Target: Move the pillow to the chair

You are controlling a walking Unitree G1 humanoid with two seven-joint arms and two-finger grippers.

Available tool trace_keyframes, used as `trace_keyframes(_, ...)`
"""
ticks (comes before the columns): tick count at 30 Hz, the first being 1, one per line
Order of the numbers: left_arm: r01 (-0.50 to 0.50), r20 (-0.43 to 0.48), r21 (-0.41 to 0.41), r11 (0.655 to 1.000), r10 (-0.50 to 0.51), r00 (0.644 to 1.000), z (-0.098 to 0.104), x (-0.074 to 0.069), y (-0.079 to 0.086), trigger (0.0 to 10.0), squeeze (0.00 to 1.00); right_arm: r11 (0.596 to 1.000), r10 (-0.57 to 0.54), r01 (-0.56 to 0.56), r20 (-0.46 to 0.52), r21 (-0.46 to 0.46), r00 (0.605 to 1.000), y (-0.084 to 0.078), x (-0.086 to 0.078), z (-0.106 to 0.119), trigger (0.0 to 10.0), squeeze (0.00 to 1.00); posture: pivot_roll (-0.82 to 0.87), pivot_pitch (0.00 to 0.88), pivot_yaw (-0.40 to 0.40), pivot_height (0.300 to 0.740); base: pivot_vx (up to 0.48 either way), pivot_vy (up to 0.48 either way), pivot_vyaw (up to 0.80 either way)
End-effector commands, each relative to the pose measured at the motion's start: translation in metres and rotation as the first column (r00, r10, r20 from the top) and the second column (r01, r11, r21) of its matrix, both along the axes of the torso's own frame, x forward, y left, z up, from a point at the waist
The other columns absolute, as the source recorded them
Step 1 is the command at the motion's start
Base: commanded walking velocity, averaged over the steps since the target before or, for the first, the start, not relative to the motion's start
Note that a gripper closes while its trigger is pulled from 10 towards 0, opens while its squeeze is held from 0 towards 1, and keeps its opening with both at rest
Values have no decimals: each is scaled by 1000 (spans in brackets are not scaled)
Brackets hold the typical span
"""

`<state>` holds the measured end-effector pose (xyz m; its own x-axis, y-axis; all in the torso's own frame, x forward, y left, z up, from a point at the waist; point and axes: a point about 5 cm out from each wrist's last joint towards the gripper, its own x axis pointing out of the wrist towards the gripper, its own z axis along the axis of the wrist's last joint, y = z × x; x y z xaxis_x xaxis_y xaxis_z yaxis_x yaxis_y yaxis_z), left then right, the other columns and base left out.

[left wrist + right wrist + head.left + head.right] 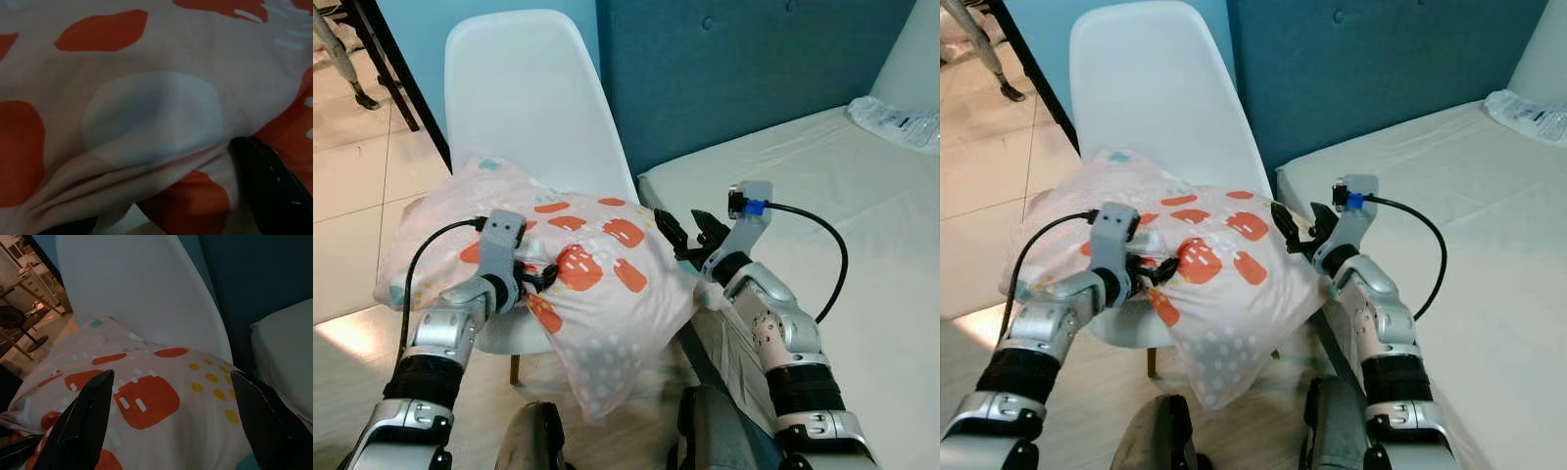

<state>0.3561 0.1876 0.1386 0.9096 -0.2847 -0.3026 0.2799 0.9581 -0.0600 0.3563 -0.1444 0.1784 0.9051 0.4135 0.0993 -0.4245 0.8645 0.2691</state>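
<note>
One pillow [578, 284] lies crosswise over the chair [533, 108], corner drooping forward.

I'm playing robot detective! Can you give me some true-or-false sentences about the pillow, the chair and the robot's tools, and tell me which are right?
1. The pillow lies on the white chair. True.
2. The left tool touches the pillow's fabric. True.
3. The right tool is squeezed shut. False: its fingers are spread wide, next to the pillow's edge.
4. The pillow is plain blue. False: it is pale pink with orange patches and small dots.
5. The chair stands beside the bed. True.
6. The pillow fits wholly on the seat. False: one corner hangs over the front edge.
</note>
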Motion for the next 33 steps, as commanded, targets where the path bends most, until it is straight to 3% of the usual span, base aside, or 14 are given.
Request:
trace_keyframes(1,-20,9,-15,1000,20,1000,13,1,16,10000,0,1000,8,-8,-14,3,1000,2,-3,-3,10000,0,-42,158,50,611,0,0,0)
trace_keyframes(2,-20,9,-15,1000,20,1000,13,1,16,10000,0,1000,8,-8,-14,3,1000,2,-3,-3,10000,0,-42,158,50,611,0,0,0)
trace_keyframes(3,-14,4,-4,1000,14,1000,18,-1,22,10000,1000,1000,7,-7,-14,3,1000,2,-3,-2,10000,0,-42,158,50,611,0,0,0)
trace_keyframes(8,-82,57,153,985,74,996,38,-1,46,10000,1000,1000,5,-5,-18,4,1000,2,-3,-2,10000,0,-39,159,47,611,0,0,0)
trace_keyframes(13,-89,96,541,836,44,994,53,-4,53,10000,1000,1000,2,-2,-23,3,1000,2,-3,-3,10000,0,-39,160,47,611,0,0,0)
trace_keyframes(16,-63,91,570,819,14,996,56,-5,46,10000,1000,1000,1,-1,-23,4,1000,3,-3,-3,10000,0,-41,161,48,611,0,0,0)
trace_keyframes(17,-62,108,490,869,10,994,60,-3,40,10000,0,1000,1,-1,-23,4,1000,3,-3,-3,10000,0,-41,162,48,611,0,0,0)
trace_keyframes(19,-49,118,379,924,4,993,65,-2,34,10000,0,1000,1,-1,-24,5,1000,3,-3,-3,10000,0,-40,161,48,611,0,0,0)
trace_keyframes(20,-2,143,138,990,-18,990,75,-1,23,10000,0,1000,1,-1,-25,4,1000,3,-3,-3,10000,0,-39,160,48,611,0,0,0)
trace_keyframes(22,61,171,-81,995,-47,984,83,-1,14,10000,0,1000,1,-1,-27,3,1000,2,-4,-3,10000,0,-38,159,49,611,0,0,0)
trace_keyframes(25,112,192,-238,965,-67,979,88,-2,7,10000,0,1000,1,0,-27,4,1000,2,-4,-3,10000,0,-37,157,51,611,0,0,0)
trace_keyframes(26,201,237,-454,868,-100,966,96,-5,-6,10000,0,1000,0,0,-26,6,1000,3,-4,-3,10000,0,-36,156,52,611,0,0,0)
trace_keyframes(27,223,250,-499,838,-108,962,99,-6,-8,10000,0,1000,-1,1,-25,6,1000,3,-4,-3,10000,0,-36,156,52,611,0,0,0)
trace_keyframes(33,252,255,-565,786,-123,959,92,-9,-24,10000,0,1000,14,-14,-35,-15,999,6,-5,-5,10000,0,-39,155,52,611,0,0,0)
